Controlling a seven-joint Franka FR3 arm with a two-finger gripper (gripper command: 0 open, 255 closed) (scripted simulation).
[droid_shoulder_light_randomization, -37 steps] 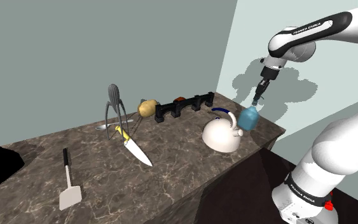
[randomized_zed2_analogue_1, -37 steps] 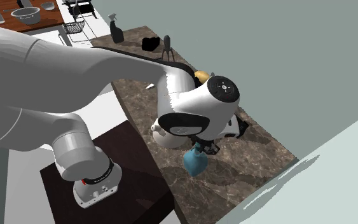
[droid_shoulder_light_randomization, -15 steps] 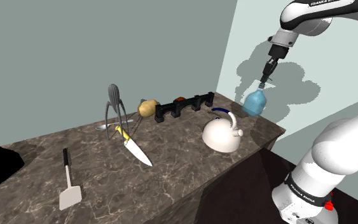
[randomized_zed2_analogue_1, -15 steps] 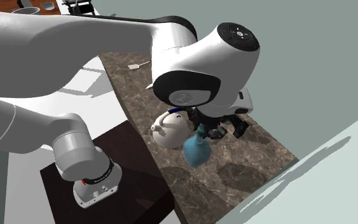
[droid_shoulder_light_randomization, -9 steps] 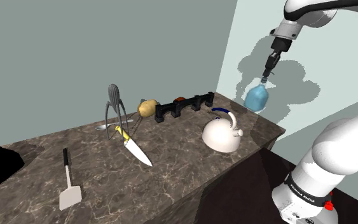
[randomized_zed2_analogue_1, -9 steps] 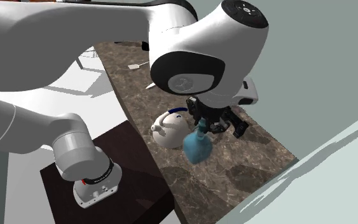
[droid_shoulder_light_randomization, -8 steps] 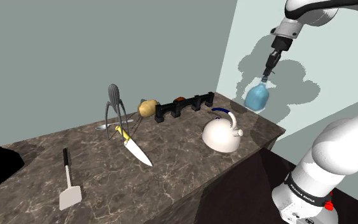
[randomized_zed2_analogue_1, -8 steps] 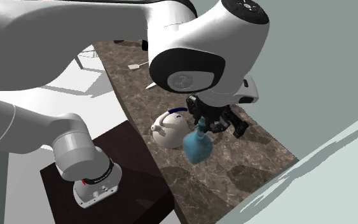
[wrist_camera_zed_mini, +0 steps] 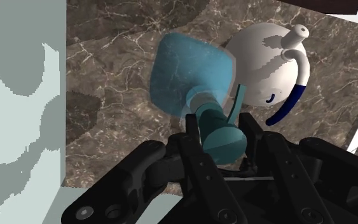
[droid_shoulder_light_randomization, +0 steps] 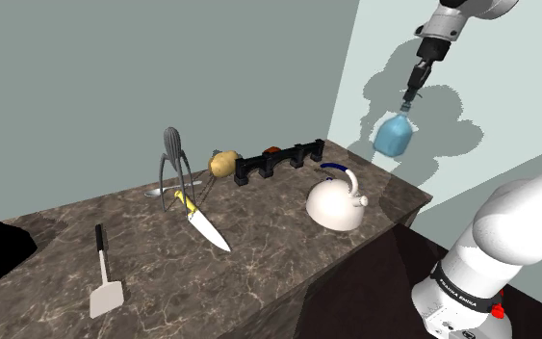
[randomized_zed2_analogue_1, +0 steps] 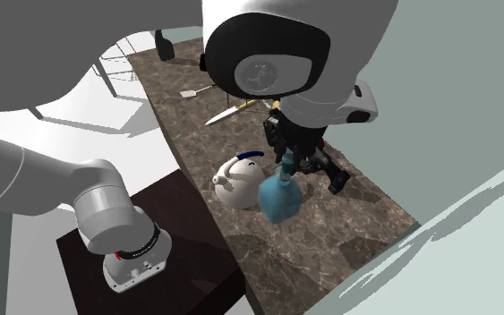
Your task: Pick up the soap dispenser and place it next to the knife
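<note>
The dark marbled desk [droid_shoulder_light_randomization: 259, 265] is carrying a white kettle [droid_shoulder_light_randomization: 334, 203]. The blue soap dispenser [droid_shoulder_light_randomization: 393, 136] is hanging in the air above the desk's corner near the kettle, well apart from the knife [droid_shoulder_light_randomization: 206, 229]. The claw [droid_shoulder_light_randomization: 411, 97] is clamping its pump top.

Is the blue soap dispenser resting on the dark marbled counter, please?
No, the blue soap dispenser hangs from the black gripper above the counter.

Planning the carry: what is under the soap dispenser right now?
Marble countertop; the soap dispenser hangs clear of it in the fingers. The white kettle stands beside that spot, not beneath. The bottle's body hides the patch straight below.
</note>
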